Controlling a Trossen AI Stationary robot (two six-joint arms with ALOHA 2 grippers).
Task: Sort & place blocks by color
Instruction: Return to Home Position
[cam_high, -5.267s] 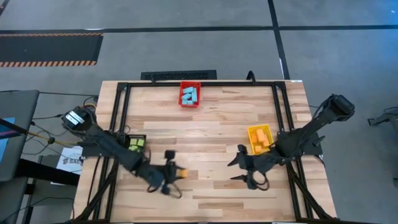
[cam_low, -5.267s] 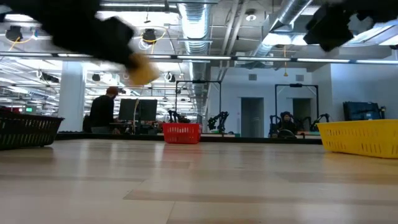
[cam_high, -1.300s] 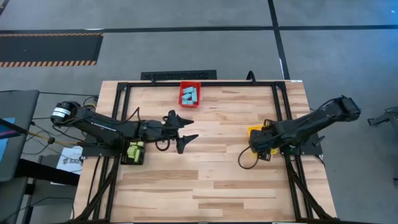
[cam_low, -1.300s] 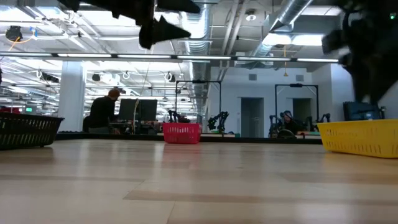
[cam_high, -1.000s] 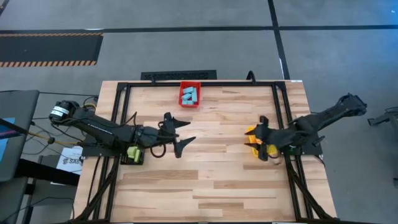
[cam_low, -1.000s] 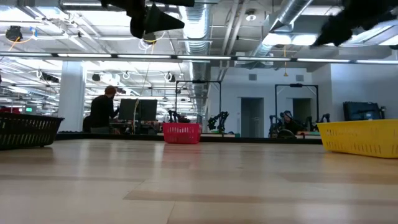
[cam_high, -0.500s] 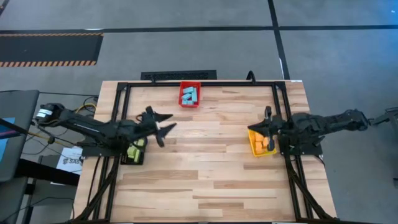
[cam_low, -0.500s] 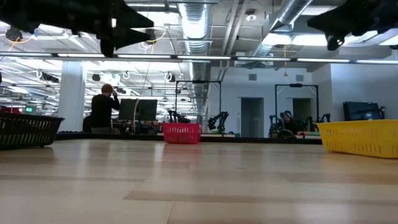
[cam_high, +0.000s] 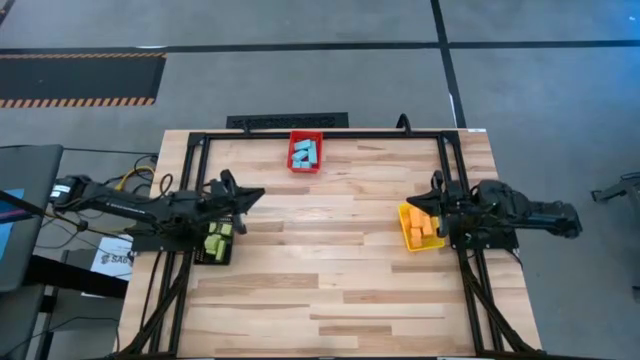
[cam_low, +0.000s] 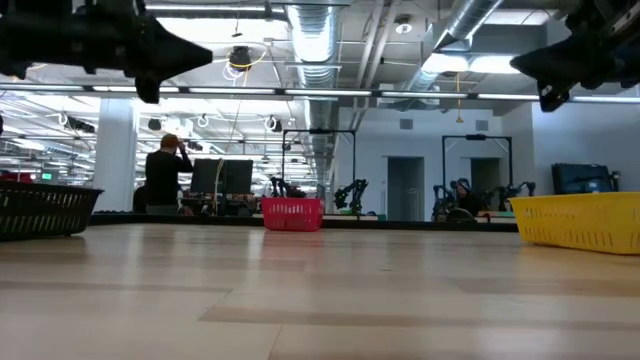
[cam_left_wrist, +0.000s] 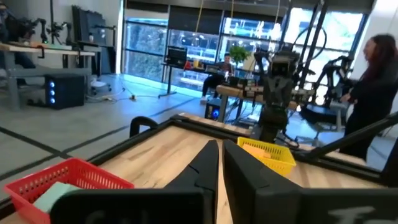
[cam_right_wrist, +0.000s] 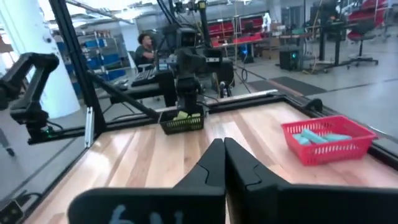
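Three bins hold the blocks seen. The light-blue blocks lie in the red bin, at the middle of the desk edge that shows at the top of the high view. The orange blocks are in the yellow bin by the desk's right side. The yellow-green blocks are in the black bin by the left side.

The left claw hangs in the air just beside the black bin's upper corner and points toward the desk middle. Its fingers are drawn close, with only a thin slit between them in the left wrist view, and it holds nothing. The right claw hangs over the yellow bin's upper edge and points inward toward the left arm. Its fingers are pressed together and it is empty.

In the low view both arms sit high above the desk surface, touching no bin. A person is in the room behind the desk, near a monitor.
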